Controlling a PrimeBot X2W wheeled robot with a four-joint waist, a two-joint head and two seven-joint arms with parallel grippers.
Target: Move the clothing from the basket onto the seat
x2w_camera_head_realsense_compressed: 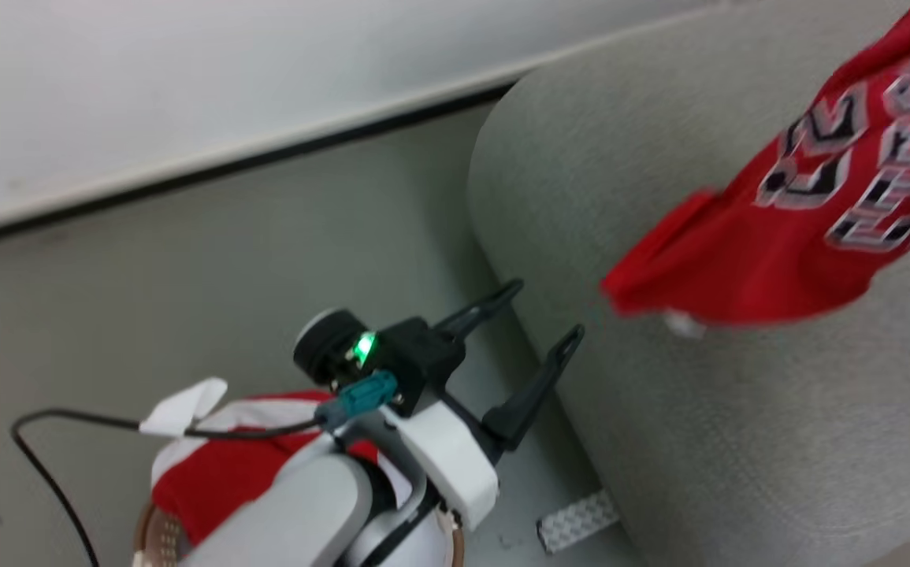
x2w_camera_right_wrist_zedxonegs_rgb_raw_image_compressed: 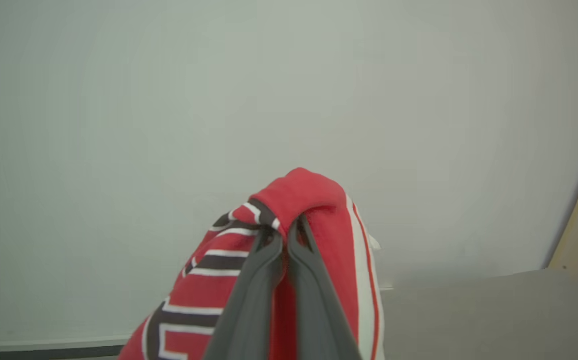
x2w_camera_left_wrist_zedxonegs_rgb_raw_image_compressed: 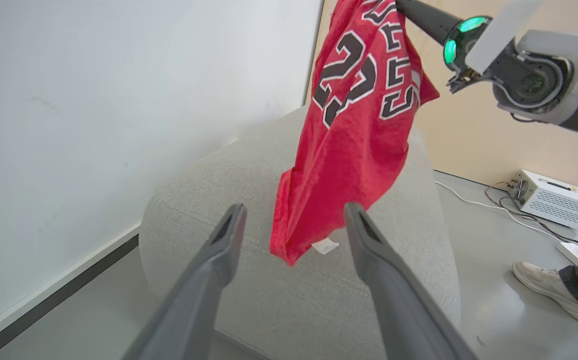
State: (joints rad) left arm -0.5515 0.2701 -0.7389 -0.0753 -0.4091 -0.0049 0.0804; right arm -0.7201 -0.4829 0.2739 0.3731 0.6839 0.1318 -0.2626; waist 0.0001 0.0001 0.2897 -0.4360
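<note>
Clothing (x2w_camera_left_wrist_zedxonegs_rgb_raw_image_compressed: pixel 354 140), one red jersey, hangs pinched in the closed right jaws above the single grey seat (x2w_camera_left_wrist_zedxonegs_rgb_raw_image_compressed: pixel 248 195), its lower end near the cushion. Left jaws gape empty, well left of it. A second red garment (x2w_camera_head_realsense_compressed: pixel 222 472) lies in the one basket (x2w_camera_head_realsense_compressed: pixel 147 539).

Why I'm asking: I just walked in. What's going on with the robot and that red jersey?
The robot's right gripper is shut on the top of a red jersey, holding it up over the grey seat. I can't tell whether its lower end touches the cushion. The left gripper is open and empty, beside the seat's edge near the basket, where more red-and-white clothing lies. A person's shoe is on the floor nearby.
</note>
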